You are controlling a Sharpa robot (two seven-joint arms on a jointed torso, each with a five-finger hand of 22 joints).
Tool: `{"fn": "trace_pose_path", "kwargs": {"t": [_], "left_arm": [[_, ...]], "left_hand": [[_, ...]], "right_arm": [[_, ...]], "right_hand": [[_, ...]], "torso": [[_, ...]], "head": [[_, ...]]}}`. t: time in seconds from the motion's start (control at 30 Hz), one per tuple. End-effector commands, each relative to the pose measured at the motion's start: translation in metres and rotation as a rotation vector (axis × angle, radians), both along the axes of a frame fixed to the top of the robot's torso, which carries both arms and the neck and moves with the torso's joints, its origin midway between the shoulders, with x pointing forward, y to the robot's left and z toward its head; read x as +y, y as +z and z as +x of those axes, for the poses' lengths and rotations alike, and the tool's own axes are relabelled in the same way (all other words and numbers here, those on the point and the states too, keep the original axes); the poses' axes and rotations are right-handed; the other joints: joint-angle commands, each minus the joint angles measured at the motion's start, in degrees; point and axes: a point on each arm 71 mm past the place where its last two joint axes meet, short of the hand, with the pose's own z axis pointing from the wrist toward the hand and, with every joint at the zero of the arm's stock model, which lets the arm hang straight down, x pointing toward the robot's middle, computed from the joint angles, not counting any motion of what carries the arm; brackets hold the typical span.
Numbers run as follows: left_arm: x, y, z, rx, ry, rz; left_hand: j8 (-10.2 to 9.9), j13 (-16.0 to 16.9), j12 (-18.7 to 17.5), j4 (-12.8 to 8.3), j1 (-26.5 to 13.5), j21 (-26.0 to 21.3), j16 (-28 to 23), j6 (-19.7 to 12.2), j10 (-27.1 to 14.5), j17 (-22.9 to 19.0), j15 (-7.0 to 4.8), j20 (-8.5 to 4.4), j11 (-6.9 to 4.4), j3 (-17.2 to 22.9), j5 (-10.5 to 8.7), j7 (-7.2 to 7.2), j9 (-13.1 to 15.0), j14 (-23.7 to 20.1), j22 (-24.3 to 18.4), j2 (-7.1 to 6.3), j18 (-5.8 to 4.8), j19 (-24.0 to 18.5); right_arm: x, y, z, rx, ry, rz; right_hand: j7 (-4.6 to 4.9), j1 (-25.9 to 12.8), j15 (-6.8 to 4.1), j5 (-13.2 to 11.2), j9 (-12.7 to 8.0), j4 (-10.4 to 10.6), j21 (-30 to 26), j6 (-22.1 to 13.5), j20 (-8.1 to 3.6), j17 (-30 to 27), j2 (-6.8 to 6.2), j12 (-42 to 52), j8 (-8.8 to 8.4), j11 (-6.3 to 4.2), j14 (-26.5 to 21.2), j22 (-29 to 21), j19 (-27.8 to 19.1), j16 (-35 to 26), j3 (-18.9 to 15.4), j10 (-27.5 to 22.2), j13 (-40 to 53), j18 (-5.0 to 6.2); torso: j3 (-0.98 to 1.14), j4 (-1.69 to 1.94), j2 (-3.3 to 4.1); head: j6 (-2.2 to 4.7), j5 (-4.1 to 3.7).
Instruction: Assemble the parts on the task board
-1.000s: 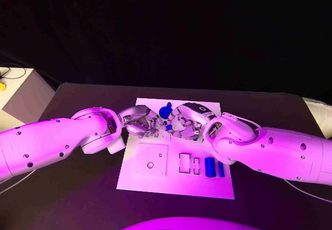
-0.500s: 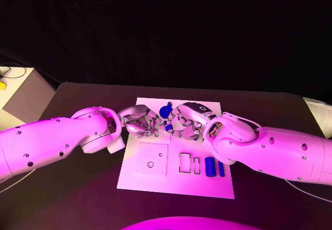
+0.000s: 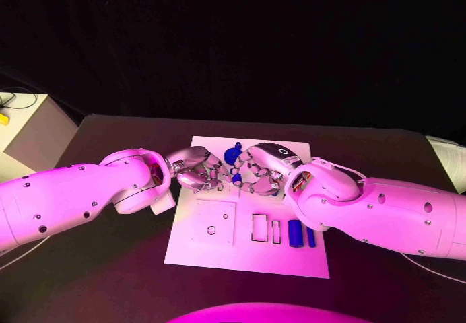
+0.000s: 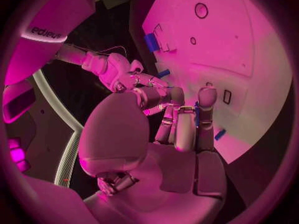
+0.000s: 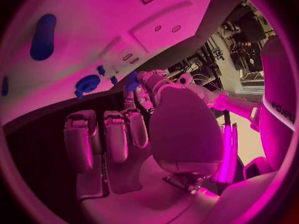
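Observation:
The white task board lies mid-table. My left hand and right hand meet fingertip to fingertip over its far half. A small blue part sits between them. In the right wrist view it is at the left hand's fingertips, and in the left wrist view a blue sliver shows between the left hand's fingers. The right hand has its fingers curled nearly shut. A round blue part stands behind the hands. Two long blue parts lie at the board's near right.
Empty rectangular slots and a square plate with a round hole mark the board's near half. A pale box stands off the table's far left corner. A pale object lies at the right edge.
The left hand has stayed in place. The right hand and the blue parts on the board stay where they were.

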Motion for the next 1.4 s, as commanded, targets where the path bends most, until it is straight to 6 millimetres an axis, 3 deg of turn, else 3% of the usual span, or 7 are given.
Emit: {"fn": "trace_pose_path", "kwargs": {"t": [0.03, 1.03, 1.4], "left_arm": [[-0.002, 0.000, -0.001, 0.001, -0.009, -0.001], [-0.001, -0.001, 0.001, 0.003, 0.000, 0.000], [0.022, -0.002, 0.011, 0.011, 0.066, 0.014]], "left_hand": [[-0.3, 0.1, 0.2, -1.0, -0.3, 0.3, 0.2, 0.5, 0.0, 0.1, 0.11, -0.09, -0.28, 1.4, 0.18, 0.02, 0.0, 0.4, 0.1, 0.36, -0.21, 0.4], [-0.6, 0.3, 0.4, -1.2, -0.4, 0.6, 0.4, 0.4, 0.2, 0.4, 0.10, -0.07, -0.34, 1.5, 0.19, -0.06, -0.1, 0.5, 0.5, 0.30, -0.27, 0.6], [-0.6, 0.4, 0.5, -1.3, -0.7, 0.9, 0.5, 0.8, 0.4, 0.5, 0.11, -0.07, -0.28, 1.6, 0.16, 0.03, -0.1, 0.6, 0.7, 0.22, -0.27, 0.6]], "right_arm": [[0.003, 0.002, -0.002, -0.021, 0.018, -0.005], [0.004, 0.001, -0.002, -0.024, 0.011, -0.015], [0.006, 0.000, 0.001, -0.033, -0.004, -0.030]], "right_hand": [[-0.39, 0.3, -0.21, 0.1, 0.1, 0.1, 0.3, 0.5, -0.25, 13.3, 0.28, 0.3, 0.27, -0.18, 5.7, 15.1, 6.0, -0.1, 0.0, 0.2, 8.3, -0.82], [-0.44, 0.4, -0.25, 0.0, 0.2, 0.0, 0.3, 0.6, -0.27, 13.3, 0.30, 0.3, 0.38, -0.23, 5.7, 15.1, 6.0, -0.1, 0.1, 0.3, 8.3, -0.82], [-0.44, 0.5, -0.28, -0.2, 0.2, 0.0, 0.3, 0.7, -0.29, 13.2, 0.32, 0.4, 0.43, -0.24, 5.7, 15.1, 6.0, -0.1, 0.0, 0.3, 8.4, -0.82]], "torso": [[-0.03, -0.03, -0.02], [-0.05, -0.04, -0.05], [-0.04, -0.06, -0.11]], "head": [[-0.10, 0.06], [-0.41, 0.03], [-0.25, 0.01]]}}
